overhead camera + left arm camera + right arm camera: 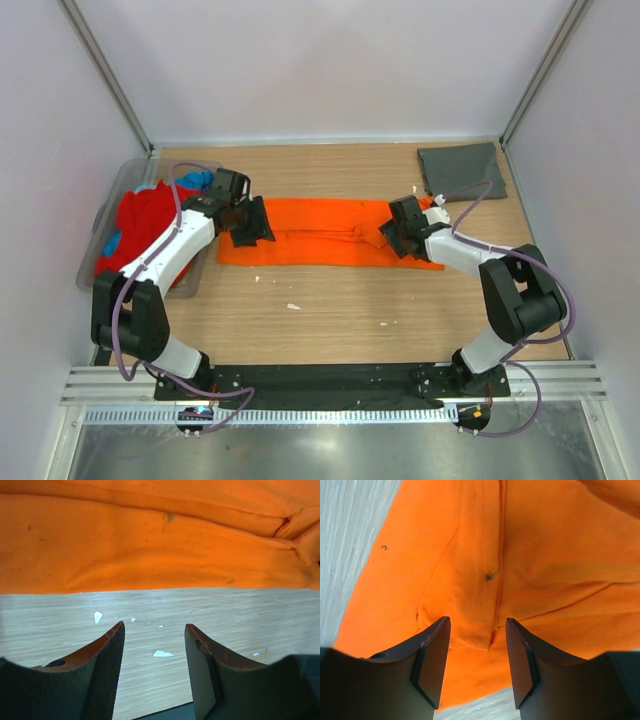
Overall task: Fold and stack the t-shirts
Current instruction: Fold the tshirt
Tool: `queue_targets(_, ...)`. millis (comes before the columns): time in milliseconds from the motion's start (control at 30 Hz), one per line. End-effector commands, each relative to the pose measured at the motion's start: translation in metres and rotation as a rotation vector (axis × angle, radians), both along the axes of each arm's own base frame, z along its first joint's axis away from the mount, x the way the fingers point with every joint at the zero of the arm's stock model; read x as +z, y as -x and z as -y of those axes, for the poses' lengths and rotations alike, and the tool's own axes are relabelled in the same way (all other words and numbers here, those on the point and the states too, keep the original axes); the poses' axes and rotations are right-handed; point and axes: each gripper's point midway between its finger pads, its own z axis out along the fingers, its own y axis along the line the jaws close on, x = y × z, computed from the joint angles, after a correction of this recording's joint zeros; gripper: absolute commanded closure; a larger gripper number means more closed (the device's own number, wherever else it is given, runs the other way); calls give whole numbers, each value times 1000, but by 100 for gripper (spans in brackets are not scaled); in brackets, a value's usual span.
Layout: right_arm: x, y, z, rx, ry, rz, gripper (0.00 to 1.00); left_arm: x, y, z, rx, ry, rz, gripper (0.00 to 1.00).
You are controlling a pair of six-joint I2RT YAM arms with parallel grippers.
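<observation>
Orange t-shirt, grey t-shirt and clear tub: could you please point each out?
orange t-shirt (320, 235), top view, middle of the cloth.
grey t-shirt (462, 172), top view, its centre.
clear tub (100, 228), top view, left wall.

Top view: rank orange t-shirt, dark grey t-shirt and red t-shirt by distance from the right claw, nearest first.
1. orange t-shirt: mid-table, lying directly beneath the right claw.
2. dark grey t-shirt: folded at the far right corner.
3. red t-shirt: across the table, in the clear tub on the left side.
</observation>
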Motion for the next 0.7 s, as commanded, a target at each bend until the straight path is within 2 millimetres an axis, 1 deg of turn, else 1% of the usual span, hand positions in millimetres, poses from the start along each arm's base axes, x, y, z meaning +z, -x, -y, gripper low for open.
queue_targets(0, 25, -26, -15, -39, -82, 86, 46, 17, -8, 10, -39, 54, 71, 47)
queue_targets(33, 21, -27, -16, -38, -82, 76, 46, 17, -8, 11, -41, 55, 72, 47)
queue_targets(133, 19, -28, -18, -32, -81, 72, 46, 18, -8, 12, -46, 62, 75, 47)
queue_targets(267, 11, -26, -18, -40, -78, 54, 46, 16, -5, 13, -54, 70, 68, 47)
queue_targets(400, 6, -25, -20, -47, -92, 45, 47, 18, -6, 14, -56, 74, 77, 48)
queue_targets(667, 5, -27, -24, -53, -105, 45, 48, 17, -7, 11, -44, 58, 77, 48)
